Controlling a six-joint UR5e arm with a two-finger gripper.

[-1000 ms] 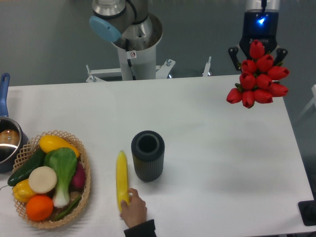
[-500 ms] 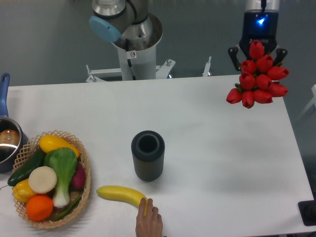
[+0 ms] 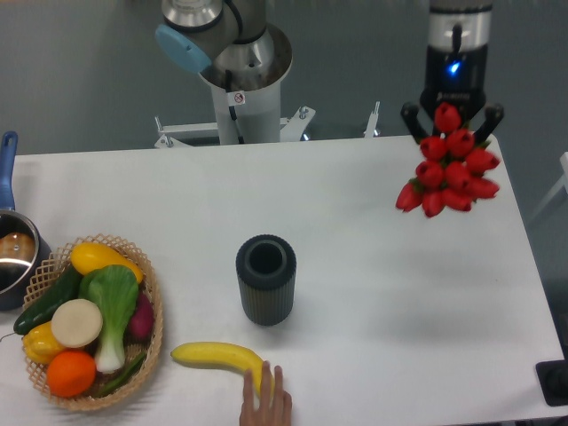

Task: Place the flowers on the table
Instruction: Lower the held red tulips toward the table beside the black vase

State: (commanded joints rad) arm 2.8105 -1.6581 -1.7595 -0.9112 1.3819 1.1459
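Bunch of red tulip heads (image 3: 451, 163) hanging over the far right part of the large white rounded-corner tabletop (image 3: 373, 266), blooms facing the camera, stems hidden behind them. Black two-finger gripper (image 3: 452, 114) directly behind and above the bunch, one dark finger showing at each side of the topmost bloom, a blue light glowing on its body. Clamped on the bunch. The blooms do not touch the tabletop.

Well apart, near the table's middle: dark ribbed cylindrical vase (image 3: 265, 279), upright, mouth open. Just in front of it, near the front edge: yellow banana (image 3: 218, 357) lying flat, with a bare human hand (image 3: 266, 406) reaching in from the bottom edge, fingertips at the banana's right end. At front left: woven wicker basket (image 3: 151, 312) holding assorted plastic vegetables and fruit. At the left edge: metal saucepan with blue handle (image 3: 11, 231), partly cut off. Behind the table: grey robot base with light-blue cap (image 3: 226, 53).
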